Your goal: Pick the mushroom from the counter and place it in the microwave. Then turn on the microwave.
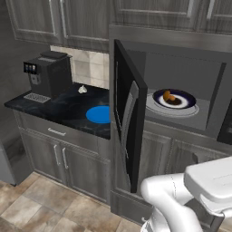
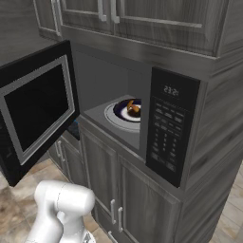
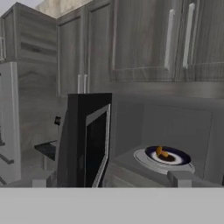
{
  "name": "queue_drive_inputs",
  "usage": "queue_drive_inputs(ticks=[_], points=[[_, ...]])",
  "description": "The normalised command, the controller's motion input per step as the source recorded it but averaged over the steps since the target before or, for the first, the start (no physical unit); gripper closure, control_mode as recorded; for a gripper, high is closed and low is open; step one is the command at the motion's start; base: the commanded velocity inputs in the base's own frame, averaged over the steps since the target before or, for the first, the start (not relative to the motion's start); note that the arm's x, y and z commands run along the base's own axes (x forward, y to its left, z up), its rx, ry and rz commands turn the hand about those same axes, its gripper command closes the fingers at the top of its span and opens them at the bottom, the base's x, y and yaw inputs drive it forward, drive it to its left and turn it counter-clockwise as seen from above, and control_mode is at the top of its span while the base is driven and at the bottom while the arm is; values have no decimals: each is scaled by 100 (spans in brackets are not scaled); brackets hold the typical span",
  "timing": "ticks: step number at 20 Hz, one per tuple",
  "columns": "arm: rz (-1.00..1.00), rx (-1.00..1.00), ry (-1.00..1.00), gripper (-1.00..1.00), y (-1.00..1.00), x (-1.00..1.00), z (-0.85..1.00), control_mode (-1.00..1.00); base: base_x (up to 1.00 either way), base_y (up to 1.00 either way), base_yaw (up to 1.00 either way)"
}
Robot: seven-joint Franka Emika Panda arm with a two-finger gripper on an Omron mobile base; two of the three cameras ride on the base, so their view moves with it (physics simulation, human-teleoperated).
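Mushroom (image 1: 169, 96) sits on a dark-rimmed plate (image 1: 186, 96) on the turntable inside the microwave (image 1: 181, 50), just left of plate centre. Microwave door (image 1: 127, 113) is swung wide open, at 9 o'clock from the cavity. Button panel (image 2: 167, 128) at 3 o'clock, display lit. Gripper state: open. Blue disc (image 1: 99, 114) and whitish lump (image 1: 82, 89) on the counter (image 1: 63, 108), coffee machine (image 1: 49, 72) at its 10 o'clock.

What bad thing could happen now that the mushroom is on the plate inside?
The microwave door stands wide open, so it probably cannot start until it is shut. Swinging it closed, the arm might bump it hard and jolt the mushroom off its plate. Then the button panel has many small keys; pressing a wrong one seems easy.
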Motion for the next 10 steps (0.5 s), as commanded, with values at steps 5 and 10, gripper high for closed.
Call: queue_drive_inputs(ticks=[5, 10], points=[[0, 0, 0, -100, 31, -1, 0, -100, 0, 0, 0], [0, 0, 0, -100, 30, 0, 0, -100, 0, 0, 0]])
